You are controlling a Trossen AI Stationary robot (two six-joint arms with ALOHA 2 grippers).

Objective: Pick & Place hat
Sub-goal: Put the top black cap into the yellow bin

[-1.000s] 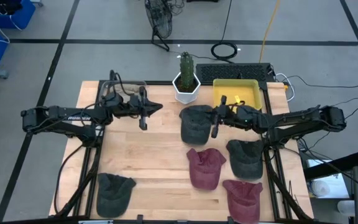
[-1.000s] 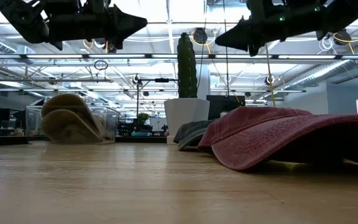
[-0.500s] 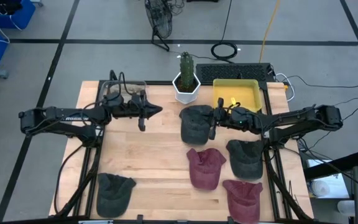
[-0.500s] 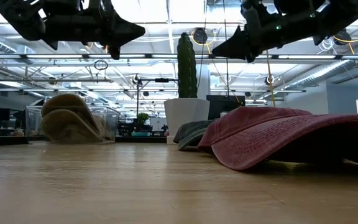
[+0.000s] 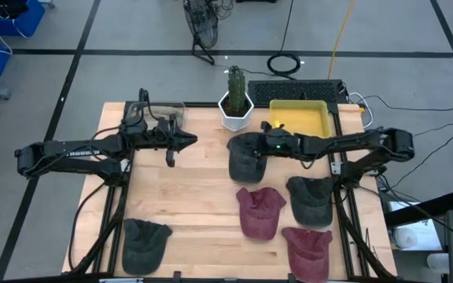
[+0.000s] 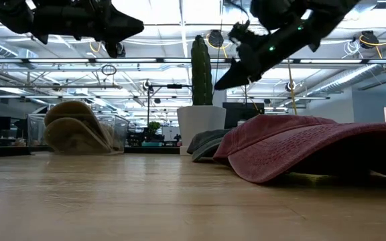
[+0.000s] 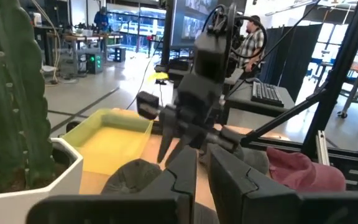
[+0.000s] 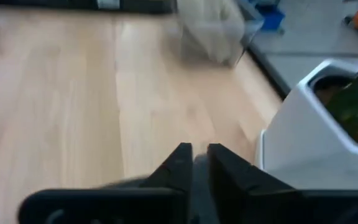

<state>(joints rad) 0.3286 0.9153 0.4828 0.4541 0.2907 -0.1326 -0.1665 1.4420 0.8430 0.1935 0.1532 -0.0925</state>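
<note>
Several hats lie crown up on the wooden table: a dark grey hat point(image 5: 242, 163) behind the middle, a second grey one point(image 5: 311, 199) at the right, two maroon hats point(image 5: 259, 212) point(image 5: 309, 250) toward the near edge, and a dark one point(image 5: 144, 242) at the near left. My right gripper point(image 5: 255, 152) hangs tipped downward above the far dark grey hat point(image 6: 203, 142), clear of it, its fingers point(image 8: 182, 163) a narrow gap apart. My left gripper point(image 5: 194, 141) hovers level over bare table at the far left, with its fingers point(image 7: 188, 177) likewise narrowly apart and holding nothing.
A clear box point(image 5: 160, 114) holding a tan hat point(image 6: 76, 127) stands at the far left. A cactus in a white pot point(image 5: 236, 104) and a yellow tray point(image 5: 299, 118) sit along the far edge. Bare wood spreads across the table's left and middle.
My right gripper has gone toward the table's left edge and down, tipping its fingers downward, and now hangs over the far dark grey hat. My left gripper has drawn back a little toward the left edge. The hats have not moved.
</note>
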